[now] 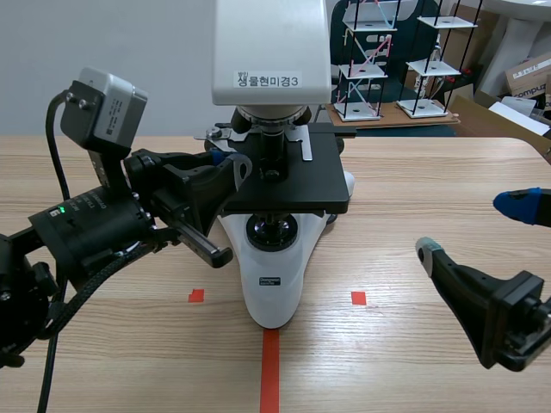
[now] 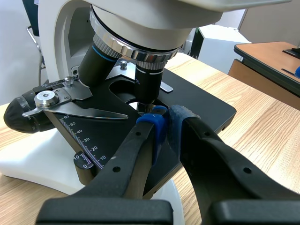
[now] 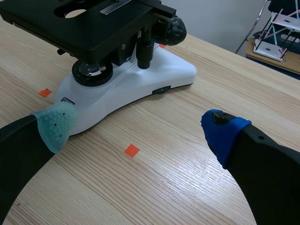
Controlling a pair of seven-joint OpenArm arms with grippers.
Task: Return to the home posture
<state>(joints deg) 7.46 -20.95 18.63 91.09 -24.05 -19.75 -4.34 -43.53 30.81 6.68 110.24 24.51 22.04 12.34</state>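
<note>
Pose | left jaws together at microscope stage (image 2: pixel 204 107) | right jaws apart

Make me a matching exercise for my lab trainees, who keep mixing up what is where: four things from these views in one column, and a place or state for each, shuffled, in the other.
Things
1. left end effector
2. right end effector
3. microscope
4. wire shelf models

Places and states
A. open, above the wooden table, beside the microscope's base
B. in the background, beyond the table's far edge
C. shut, over the black stage
D. upright at the middle of the table

Pairs: 1-C, 2-A, 3-D, 4-B
</note>
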